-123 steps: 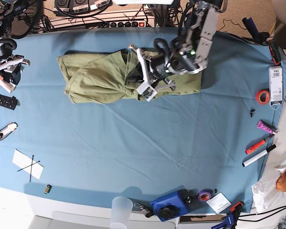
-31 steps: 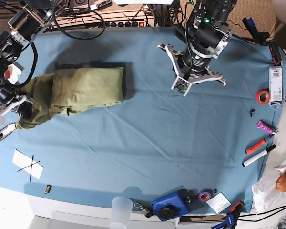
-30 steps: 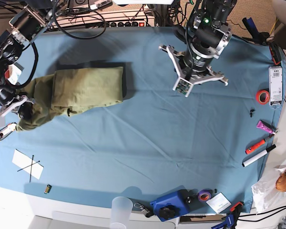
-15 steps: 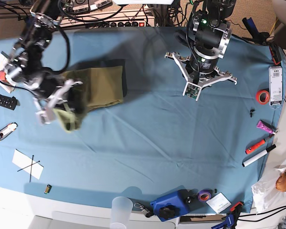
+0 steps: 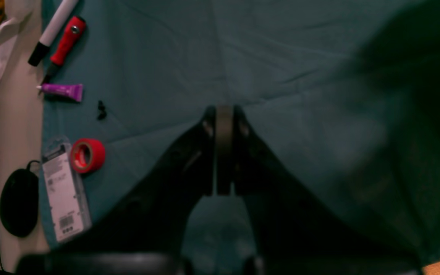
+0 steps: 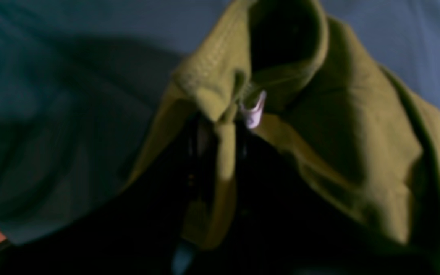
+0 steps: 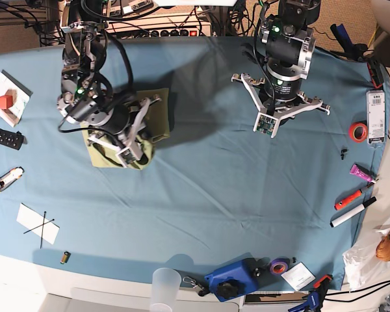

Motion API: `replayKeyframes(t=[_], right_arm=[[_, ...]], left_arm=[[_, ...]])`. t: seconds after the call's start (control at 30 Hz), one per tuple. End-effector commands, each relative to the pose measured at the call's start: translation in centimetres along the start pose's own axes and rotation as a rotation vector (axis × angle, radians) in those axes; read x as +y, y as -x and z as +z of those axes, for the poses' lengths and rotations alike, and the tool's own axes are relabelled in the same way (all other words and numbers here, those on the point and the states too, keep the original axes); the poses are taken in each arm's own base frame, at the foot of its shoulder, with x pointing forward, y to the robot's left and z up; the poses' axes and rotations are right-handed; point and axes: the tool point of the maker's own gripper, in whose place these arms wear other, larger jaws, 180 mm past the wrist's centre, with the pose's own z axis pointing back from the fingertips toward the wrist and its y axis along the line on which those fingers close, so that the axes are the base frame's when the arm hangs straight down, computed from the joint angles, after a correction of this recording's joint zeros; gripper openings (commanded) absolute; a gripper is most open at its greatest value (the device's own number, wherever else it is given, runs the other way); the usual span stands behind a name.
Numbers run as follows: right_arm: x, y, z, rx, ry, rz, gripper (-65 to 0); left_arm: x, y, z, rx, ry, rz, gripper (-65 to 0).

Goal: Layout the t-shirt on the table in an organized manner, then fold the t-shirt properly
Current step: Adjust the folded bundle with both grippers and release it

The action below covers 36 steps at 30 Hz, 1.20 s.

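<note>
The olive-green t-shirt (image 7: 151, 109) lies bunched in a small heap on the left half of the light blue table (image 7: 201, 195), partly hidden under my right arm. My right gripper (image 7: 129, 155) is shut on a fold of the t-shirt (image 6: 357, 160); in the right wrist view the cloth is pinched between the dark fingers (image 6: 201, 141), with a small pale label beside them. My left gripper (image 7: 266, 125) hovers over bare table at the back right, far from the shirt. In the left wrist view its fingers (image 5: 209, 126) are pressed together with nothing in them.
A red tape roll (image 7: 358, 131), a packaged item (image 7: 376, 117), a purple tube (image 7: 363, 172) and markers (image 7: 352, 207) line the right edge. A remote (image 7: 4, 137) and a white box (image 7: 6, 97) sit at the left. A cup (image 7: 166, 289) and a blue object (image 7: 234, 279) stand at the front.
My right arm has swung from the table's left edge toward the middle, carrying the shirt's end over onto itself, so the shirt is now a smaller bundle. The left arm moved well to the right.
</note>
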Motion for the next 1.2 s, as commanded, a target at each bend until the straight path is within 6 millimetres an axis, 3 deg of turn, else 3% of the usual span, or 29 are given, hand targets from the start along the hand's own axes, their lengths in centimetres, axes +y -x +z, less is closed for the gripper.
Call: replayKeyframes(t=[0.0,0.07,0.2,0.43,0.53,0.63,0.7,0.8,0.9,1.03,1.17], right_arm=[[0.0,-1.3,0.4,-0.044,0.000,0.025,-50.0],[0.5,-1.4,0.2,-0.043,-0.013,0.036,-46.1],[1.2,-1.2,0.7,-0.019,-0.032,0.043,-46.1],[2.9,-5.9,5.3,-0.236,0.007,0.140,-46.1],[3.0,-6.9,7.1,-0.299,0.069,0.182,-46.1],[0.5,-6.5,8.1,-0.291,0.203,0.155,-47.3],[-2.4,-6.0,9.0,-0.283,0.317,0.093,-54.1],[-6.8,-5.1,11.4,-0.304,0.468,-0.014,-63.7],[-10.7,-3.1,13.5,-0.296,0.592,-0.131,-65.0],[-13.5,1.1,12.7,-0.225,0.568,-0.305,-65.0],[-14.3,4.7,10.4,-0.166,0.462,-0.400,-65.0]], left_arm=[[0.5,-0.9,0.3,-0.038,-0.018,0.010,-65.0],[0.5,-0.9,0.3,-0.038,-0.019,0.010,-65.0],[0.7,-0.8,0.3,-0.033,-0.030,0.004,-65.0],[1.7,-0.7,0.4,-0.026,-0.089,-0.026,-65.0],[1.8,-0.7,0.4,-0.025,-0.090,-0.021,-65.0],[2.0,-0.6,0.5,-0.024,-0.106,0.015,-65.0],[1.5,-0.6,0.4,-0.027,-0.078,0.022,-65.0],[-2.3,-1.8,0.6,-0.092,0.138,0.024,-65.0],[-7.2,-5.1,2.7,-0.275,0.433,0.053,-65.0],[-9.4,-8.5,5.1,-0.473,0.604,0.056,-65.0],[-10.2,-9.0,4.0,-0.489,0.636,0.025,-65.0]])
